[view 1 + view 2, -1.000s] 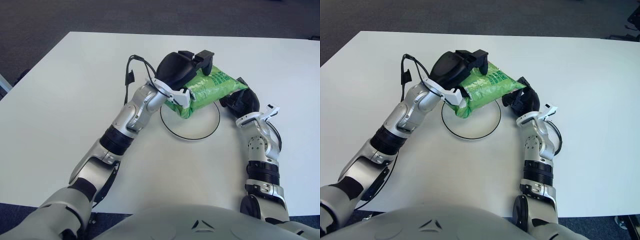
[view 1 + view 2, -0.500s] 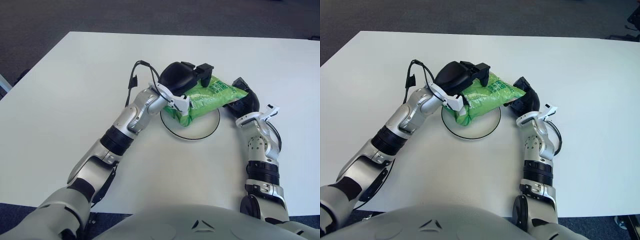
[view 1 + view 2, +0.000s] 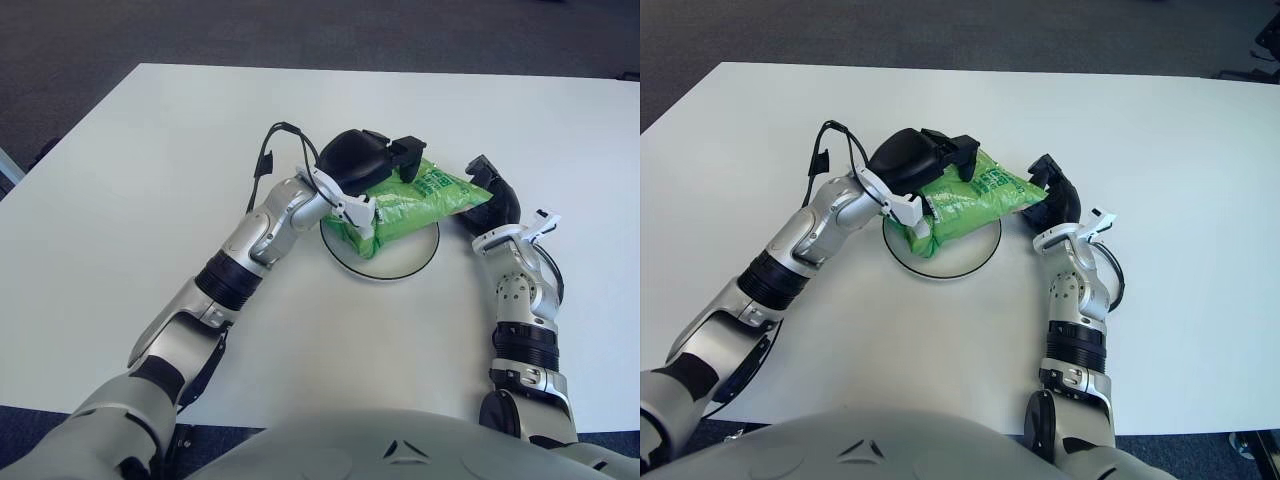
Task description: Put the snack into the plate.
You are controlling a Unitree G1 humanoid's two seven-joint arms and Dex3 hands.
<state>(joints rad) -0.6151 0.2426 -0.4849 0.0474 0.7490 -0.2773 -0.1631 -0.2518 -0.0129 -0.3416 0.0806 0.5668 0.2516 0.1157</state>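
A green snack bag (image 3: 412,198) lies tilted across the white plate with a thin black rim (image 3: 398,276), its lower left end resting in the plate. My left hand (image 3: 372,160) is on top of the bag, with its fingers curled over the bag's upper edge and gripping it. My right hand (image 3: 491,198) sits at the plate's right side, right against the bag's right tip. The far part of the plate is hidden under the bag and my left hand.
The plate stands near the middle of a white table (image 3: 150,150). A black cable (image 3: 268,160) loops off my left wrist. Dark carpet lies beyond the table's far edge.
My left hand has lowered the bag from above the plate down onto it and tilted it flatter. My right hand has stayed at the bag's right end.
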